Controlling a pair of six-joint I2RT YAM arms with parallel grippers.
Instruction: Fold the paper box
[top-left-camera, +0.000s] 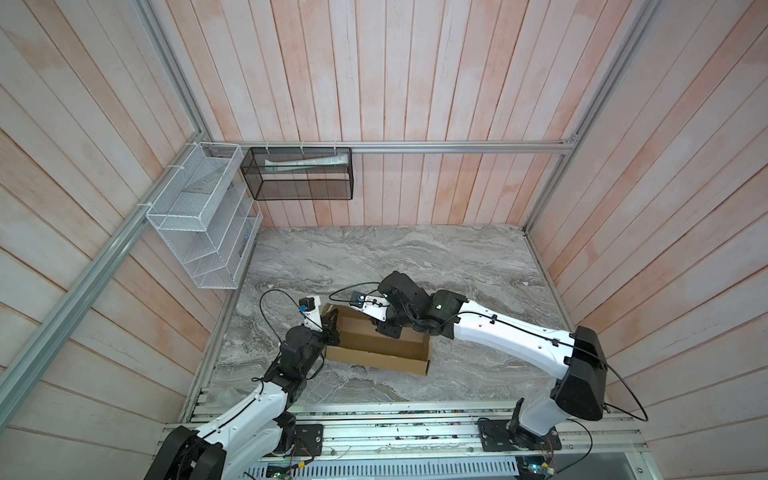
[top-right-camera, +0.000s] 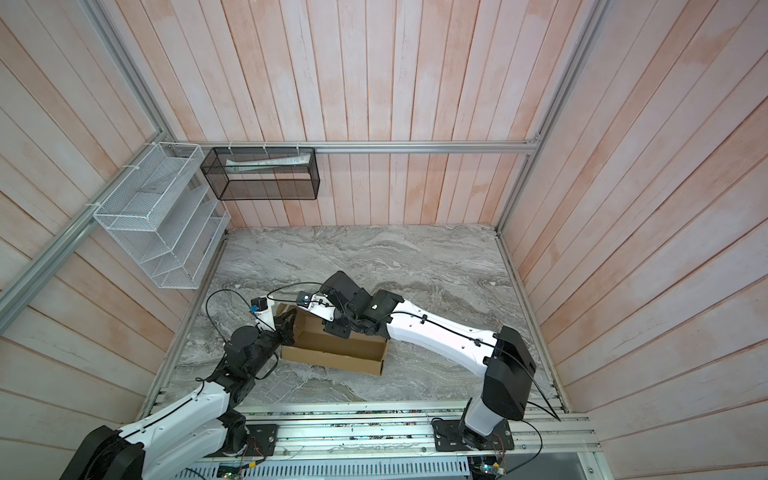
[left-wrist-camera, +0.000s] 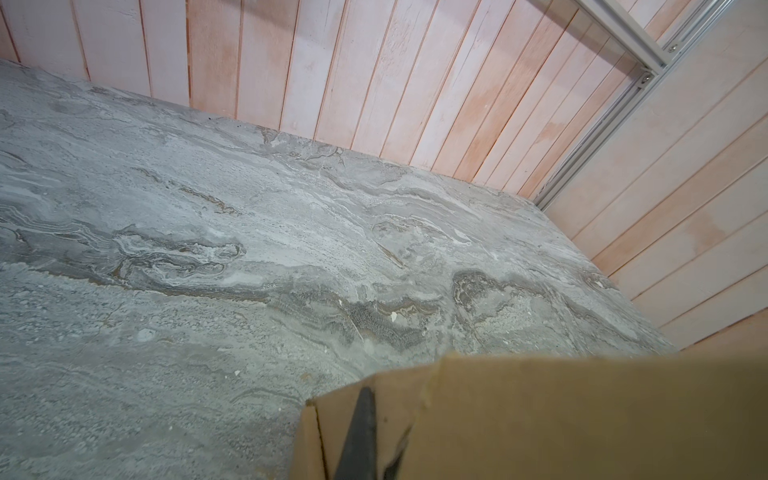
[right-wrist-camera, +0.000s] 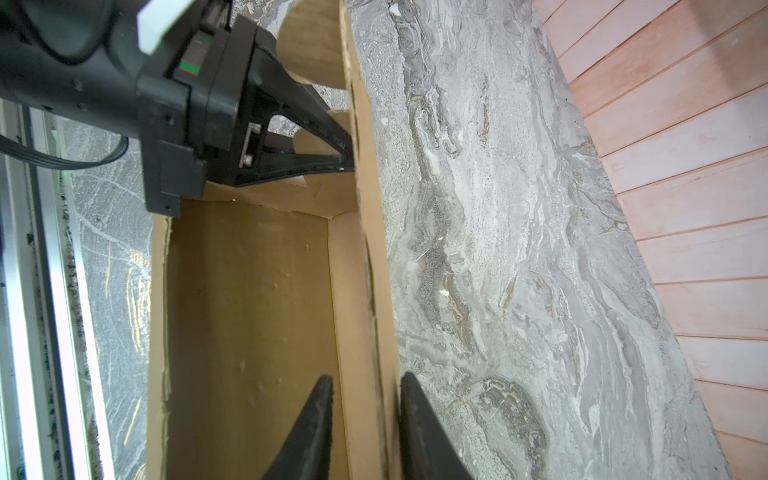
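Two white-shelled arms with black joints
The left arm (top-left-camera: 245, 419) and right arm (top-left-camera: 511, 340) carry thin black cables clipped along white shells; the left gripper (right-wrist-camera: 350, 157) has black tapering fingers (right-wrist-camera: 299, 97) and a silver screw (right-wrist-camera: 248, 159).

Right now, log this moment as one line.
paper box: open tray on table | left gripper: shut on its left end | right gripper: jaws astride far wall, grip unclear

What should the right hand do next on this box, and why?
Probably close the right hand firmly on the far long wall of the box. Its fingers straddle that wall, one inside and one outside, and do not look tight yet. The left hand is pinched shut at the box's end and seems to steady it.
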